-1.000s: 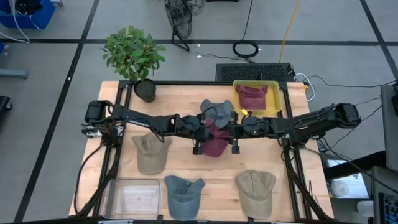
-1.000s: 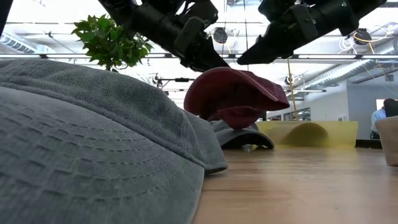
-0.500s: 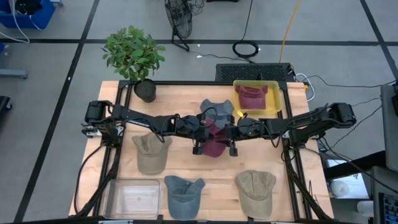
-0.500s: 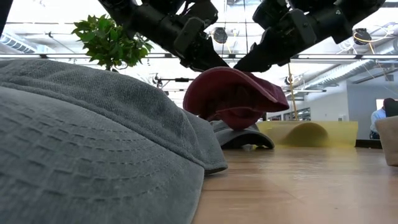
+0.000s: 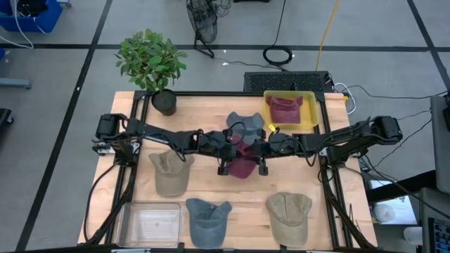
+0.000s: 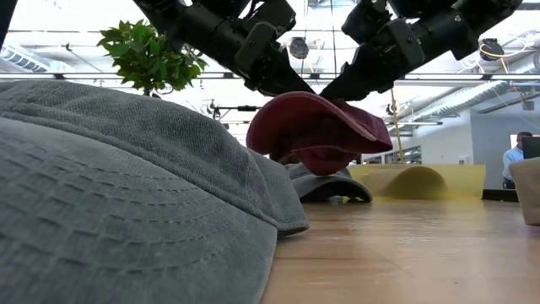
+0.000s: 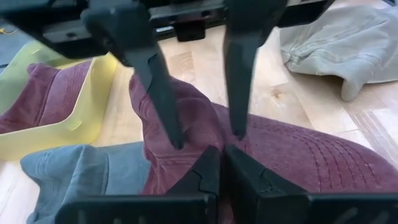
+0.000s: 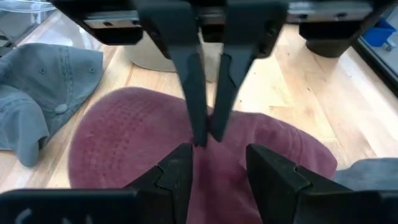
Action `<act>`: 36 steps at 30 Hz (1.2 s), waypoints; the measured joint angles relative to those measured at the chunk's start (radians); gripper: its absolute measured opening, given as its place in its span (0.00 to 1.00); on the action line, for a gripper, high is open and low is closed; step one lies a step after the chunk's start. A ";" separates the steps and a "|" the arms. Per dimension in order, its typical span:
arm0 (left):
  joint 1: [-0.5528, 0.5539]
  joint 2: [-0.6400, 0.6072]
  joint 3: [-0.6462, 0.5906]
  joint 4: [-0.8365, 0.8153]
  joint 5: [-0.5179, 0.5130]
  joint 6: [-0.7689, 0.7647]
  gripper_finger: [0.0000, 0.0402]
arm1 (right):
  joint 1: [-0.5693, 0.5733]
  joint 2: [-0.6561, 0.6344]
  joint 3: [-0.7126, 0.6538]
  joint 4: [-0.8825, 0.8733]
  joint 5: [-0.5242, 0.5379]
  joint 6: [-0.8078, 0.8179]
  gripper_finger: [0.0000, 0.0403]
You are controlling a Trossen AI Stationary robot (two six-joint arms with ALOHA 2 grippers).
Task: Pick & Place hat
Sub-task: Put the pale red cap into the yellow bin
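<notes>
The right claw (image 8: 217,165) has moved onto the maroon hat (image 5: 243,156), fingers apart; left claw (image 7: 222,168) stays clamped on it.

Bright, even overhead light; low view backlit by ceiling glare, with the nearest grey hat (image 6: 118,194) blurred.

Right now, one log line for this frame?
left gripper: shut on maroon hat, mid-table | right gripper: open around hat's opposite side | hat lifted above grey hat | yellow bin: holds another maroon hat
</notes>
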 joint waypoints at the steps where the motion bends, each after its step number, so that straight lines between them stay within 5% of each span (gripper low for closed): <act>1: -0.002 0.000 0.000 0.003 0.000 0.005 0.05 | -0.001 0.001 0.000 -0.001 0.000 0.006 0.32; 9: -0.006 0.000 0.000 0.005 0.000 0.012 0.05 | -0.001 0.003 0.000 -0.011 -0.002 -0.003 0.25; 18: -0.004 0.000 0.000 0.003 -0.004 0.012 0.02 | 0.002 0.003 0.000 -0.068 -0.005 -0.070 0.02; 36: -0.005 -0.010 0.000 -0.028 -0.052 0.013 0.06 | -0.001 -0.019 -0.001 -0.112 0.056 -0.075 0.00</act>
